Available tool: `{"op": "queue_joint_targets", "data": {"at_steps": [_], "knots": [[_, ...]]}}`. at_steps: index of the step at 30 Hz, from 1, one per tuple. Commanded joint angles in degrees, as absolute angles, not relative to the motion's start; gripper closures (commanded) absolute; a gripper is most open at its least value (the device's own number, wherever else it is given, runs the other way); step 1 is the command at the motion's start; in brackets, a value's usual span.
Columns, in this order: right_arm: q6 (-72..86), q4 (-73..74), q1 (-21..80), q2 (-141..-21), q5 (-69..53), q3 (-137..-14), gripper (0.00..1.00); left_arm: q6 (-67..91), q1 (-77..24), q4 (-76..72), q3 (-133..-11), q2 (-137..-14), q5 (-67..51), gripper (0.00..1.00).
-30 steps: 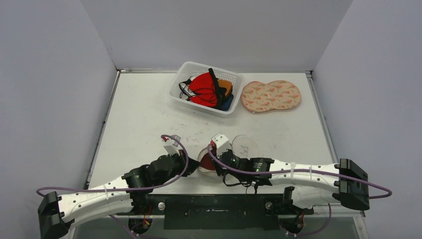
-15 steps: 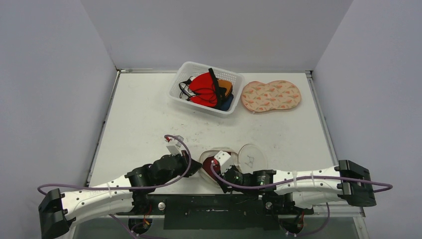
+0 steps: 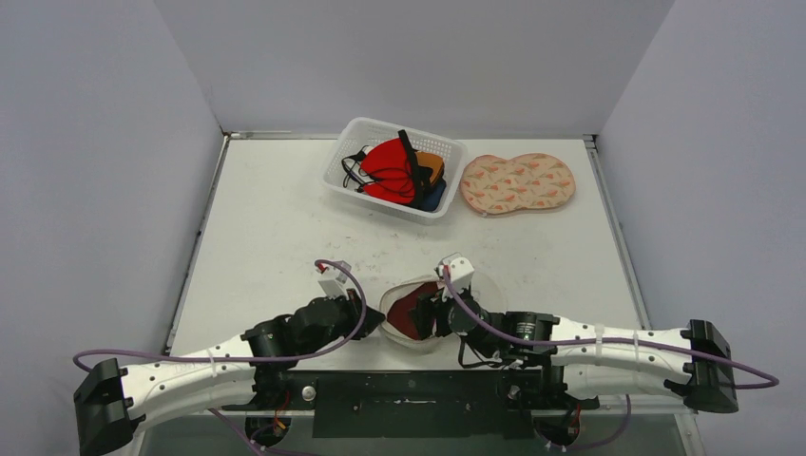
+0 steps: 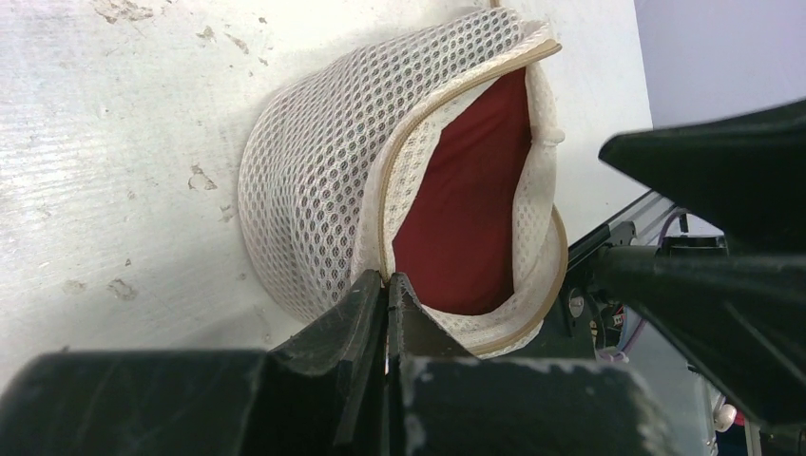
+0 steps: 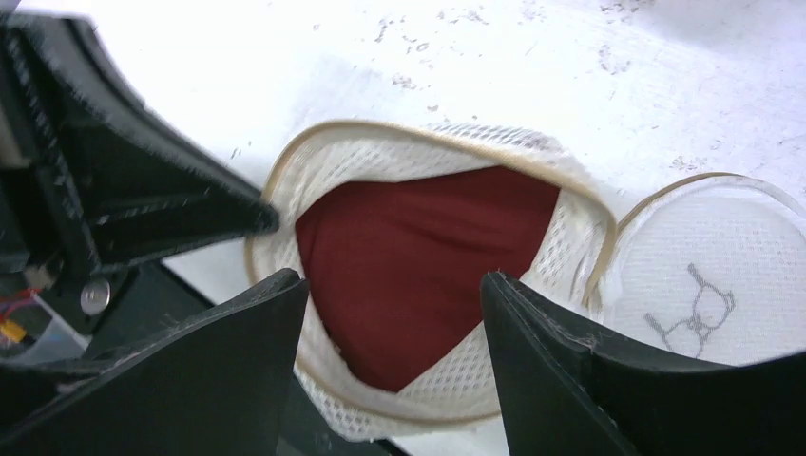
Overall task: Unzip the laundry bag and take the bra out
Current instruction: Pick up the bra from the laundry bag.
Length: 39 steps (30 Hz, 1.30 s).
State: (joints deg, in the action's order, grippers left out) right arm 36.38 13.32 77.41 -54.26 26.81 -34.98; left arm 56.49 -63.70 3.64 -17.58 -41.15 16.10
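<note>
The white mesh laundry bag (image 3: 394, 296) lies near the table's front edge with its mouth gaping open. The dark red bra (image 3: 411, 316) sits inside it, also plain in the wrist views as the bra (image 4: 466, 209) and the bra (image 5: 418, 247). My left gripper (image 3: 377, 319) is shut on the bag's tan-trimmed rim (image 4: 382, 228) at its left side. My right gripper (image 3: 437, 310) hovers open right over the mouth, jaws wide on either side of the bra (image 5: 394, 285), holding nothing. The bag's round flap (image 5: 703, 275) lies flat to the right.
A white basket (image 3: 399, 210) of red, orange and dark garments stands at the back centre. A patterned peach pad (image 3: 518, 182) lies to its right. Grey walls close in the table on three sides.
My right gripper has opened wider and moved up over the bag's mouth. The bag's mouth gapes more. The left gripper stays shut on the rim.
</note>
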Motion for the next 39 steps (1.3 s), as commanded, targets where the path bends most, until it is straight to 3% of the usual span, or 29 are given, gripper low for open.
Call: {"op": "queue_joint_targets", "data": {"at_steps": [1,9,20,29,33,39], "knots": [[38.4,5.9,71.6,-55.9,20.7,-35.4,0.32,55.6,-64.0,1.3,-17.1,-40.5,16.6,1.0],[40.7,6.3,69.3,-60.4,17.9,-33.6,0.32,56.1,-63.8,0.8,-15.3,-40.4,16.6,1.0],[53.2,17.0,69.3,-51.4,25.3,-23.0,0.34,56.3,-63.8,-3.3,-13.7,-41.8,16.2,1.0],[52.3,8.4,70.9,-47.7,26.5,-21.0,0.31,56.3,-63.8,-4.9,-14.9,-45.7,14.8,1.0],[49.0,9.7,81.9,-47.5,37.0,-25.1,0.31,56.5,-63.9,-2.5,-16.5,-44.9,15.0,0.87],[42.4,11.2,84.8,-58.4,35.0,-31.7,0.36,60.6,-63.9,2.8,-17.8,-42.9,15.4,0.55]]}}
